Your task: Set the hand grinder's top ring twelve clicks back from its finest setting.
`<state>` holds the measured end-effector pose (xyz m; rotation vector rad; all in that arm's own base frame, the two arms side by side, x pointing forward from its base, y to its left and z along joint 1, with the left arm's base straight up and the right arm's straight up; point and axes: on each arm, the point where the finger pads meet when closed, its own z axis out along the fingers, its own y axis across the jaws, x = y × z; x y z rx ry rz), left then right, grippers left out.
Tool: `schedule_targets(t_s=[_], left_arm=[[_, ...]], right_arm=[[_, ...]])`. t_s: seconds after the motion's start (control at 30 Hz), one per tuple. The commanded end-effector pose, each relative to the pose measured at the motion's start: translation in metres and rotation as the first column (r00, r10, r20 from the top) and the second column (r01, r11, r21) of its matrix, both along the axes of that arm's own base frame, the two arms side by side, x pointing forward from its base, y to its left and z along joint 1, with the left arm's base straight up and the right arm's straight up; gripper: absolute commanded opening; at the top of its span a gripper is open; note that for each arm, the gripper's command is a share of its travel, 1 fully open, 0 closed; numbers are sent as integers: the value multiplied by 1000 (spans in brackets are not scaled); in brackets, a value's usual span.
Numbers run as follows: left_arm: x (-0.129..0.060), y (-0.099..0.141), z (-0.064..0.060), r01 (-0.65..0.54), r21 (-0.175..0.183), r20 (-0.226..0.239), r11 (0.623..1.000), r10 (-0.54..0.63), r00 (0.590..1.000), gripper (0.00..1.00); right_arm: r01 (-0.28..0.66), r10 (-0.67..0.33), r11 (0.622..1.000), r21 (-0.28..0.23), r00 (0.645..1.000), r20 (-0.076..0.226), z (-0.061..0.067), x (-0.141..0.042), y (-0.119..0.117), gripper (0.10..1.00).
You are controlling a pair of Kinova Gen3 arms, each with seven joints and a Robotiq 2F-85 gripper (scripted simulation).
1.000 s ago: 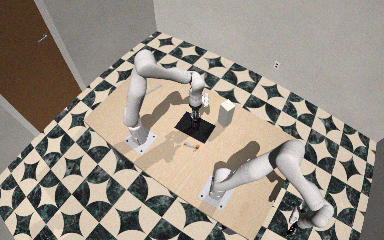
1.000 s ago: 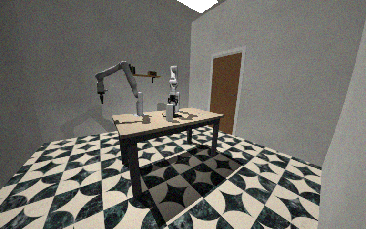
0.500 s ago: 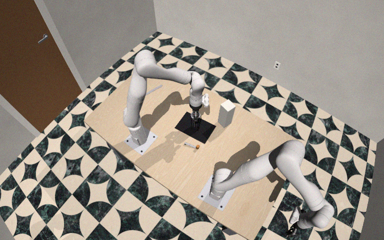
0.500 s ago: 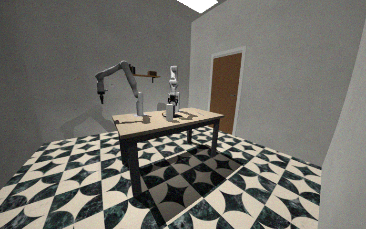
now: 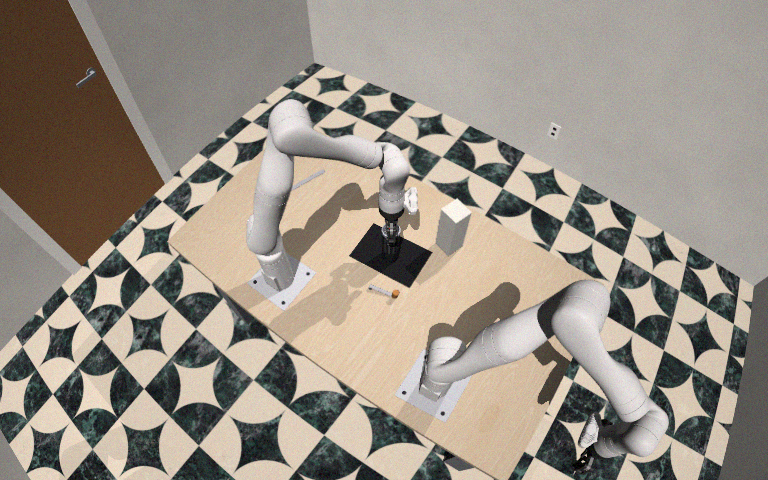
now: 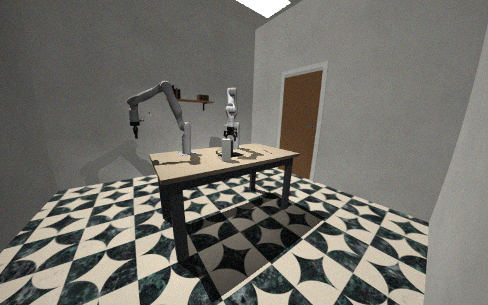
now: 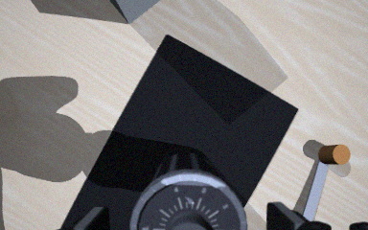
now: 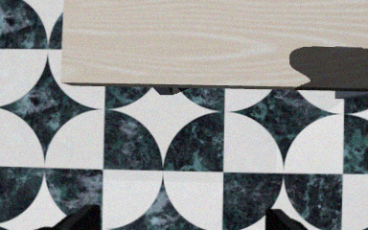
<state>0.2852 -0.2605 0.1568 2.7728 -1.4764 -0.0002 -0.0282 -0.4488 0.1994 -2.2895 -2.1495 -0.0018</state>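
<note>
My left gripper [image 5: 390, 230] [image 6: 230, 135] [image 7: 188, 218]: spread, gripping nothing | grinder's top ring [image 7: 139, 211]: between my fingers, setting unconfirmed, twelve clicks likely left | grinder [image 5: 390, 249]: standing on mat [image 5: 417, 263] [image 7: 192, 120] | my right gripper [image 5: 584, 461] [image 6: 136, 133] [image 8: 184, 221]: spread, beyond table edge
</note>
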Motion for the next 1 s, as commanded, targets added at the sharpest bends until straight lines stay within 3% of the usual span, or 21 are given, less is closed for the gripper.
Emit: schedule_targets(t_s=[0.0, 0.93, 0.97], left_arm=[[0, 0, 1, 0, -1, 2, 1000, 0, 1000, 1000], [0, 0, 1, 0, -1, 2, 1000, 0, 1000, 1000], [0, 0, 1, 0, -1, 2, 1000, 0, 1000, 661]], right_arm=[[0, 0, 1000, -2, 1000, 0, 1, 0, 0, 1000], [0, 0, 1000, -2, 1000, 0, 1, 0, 0, 1000], [0, 0, 1000, -2, 1000, 0, 1, 0, 0, 1000]])
